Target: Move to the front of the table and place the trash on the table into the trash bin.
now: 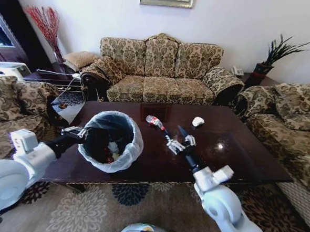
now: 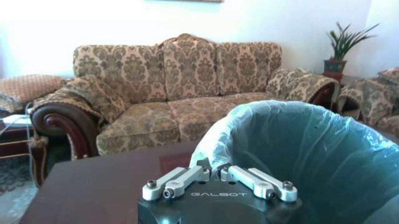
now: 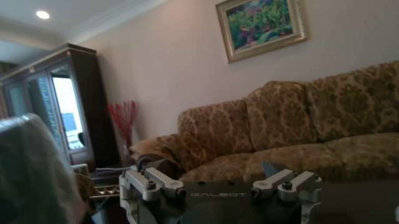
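The trash bin (image 1: 111, 140), black with a whitish bag liner, stands on the left part of the table (image 1: 231, 152). My left gripper (image 1: 82, 133) is shut on its rim, and in the left wrist view the gripper (image 2: 216, 171) pinches the bag's edge on the trash bin (image 2: 311, 154). Some trash (image 1: 111, 150) lies inside the bin. A clear bottle with a red cap (image 1: 154, 121) and a crumpled white paper (image 1: 198, 121) lie on the table. My right gripper (image 1: 180, 143) hovers open over the table's middle, just near of the bottle, holding nothing. In the right wrist view the gripper (image 3: 218, 182) is spread wide.
A patterned sofa (image 1: 160, 69) stands beyond the table, with armchairs at the left (image 1: 13, 107) and right (image 1: 291, 124). A potted plant (image 1: 272, 55) sits at the back right. A patterned carpet (image 1: 102, 207) lies under the table's near edge.
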Controlling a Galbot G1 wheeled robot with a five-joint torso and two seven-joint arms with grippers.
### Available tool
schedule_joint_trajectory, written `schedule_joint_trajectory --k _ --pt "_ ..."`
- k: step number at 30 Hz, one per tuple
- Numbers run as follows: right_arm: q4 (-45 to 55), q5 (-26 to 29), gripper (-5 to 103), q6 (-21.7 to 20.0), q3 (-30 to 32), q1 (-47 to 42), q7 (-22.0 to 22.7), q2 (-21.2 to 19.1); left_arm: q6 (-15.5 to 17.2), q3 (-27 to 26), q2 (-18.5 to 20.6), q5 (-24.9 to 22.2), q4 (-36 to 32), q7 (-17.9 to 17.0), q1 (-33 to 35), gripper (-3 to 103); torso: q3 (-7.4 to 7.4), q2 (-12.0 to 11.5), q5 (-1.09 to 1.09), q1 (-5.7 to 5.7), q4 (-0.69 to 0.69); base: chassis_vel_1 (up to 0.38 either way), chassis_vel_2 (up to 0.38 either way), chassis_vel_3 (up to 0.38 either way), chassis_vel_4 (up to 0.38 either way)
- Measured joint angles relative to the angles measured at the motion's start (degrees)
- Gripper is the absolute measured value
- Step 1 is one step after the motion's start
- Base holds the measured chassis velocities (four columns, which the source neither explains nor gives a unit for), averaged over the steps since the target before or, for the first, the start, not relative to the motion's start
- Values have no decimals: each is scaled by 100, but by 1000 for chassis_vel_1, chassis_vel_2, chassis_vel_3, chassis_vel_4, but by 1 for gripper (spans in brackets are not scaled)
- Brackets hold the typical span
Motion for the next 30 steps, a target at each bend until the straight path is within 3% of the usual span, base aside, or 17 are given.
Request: schedule_joint_trajectory --k 14,24,30 --pt "-1417 -227 100 -18 -258 852 69 408 0 112 -71 -23 -45 -8 34 4 -1 2 -3 -2 -2 -80 80 84 -79" --pt "-3200 -864 100 -660 -607 1921 -103 1130 -1 32 -77 -86 -46 -41 147 4 3 -3 0 7 -4 -125 103 114 -99" --pt "-4541 -1263 100 -229 -857 2794 -484 1492 0 14 -91 -126 -47 -83 186 4 -3 2 -2 -7 4 21 -11 -14 14"
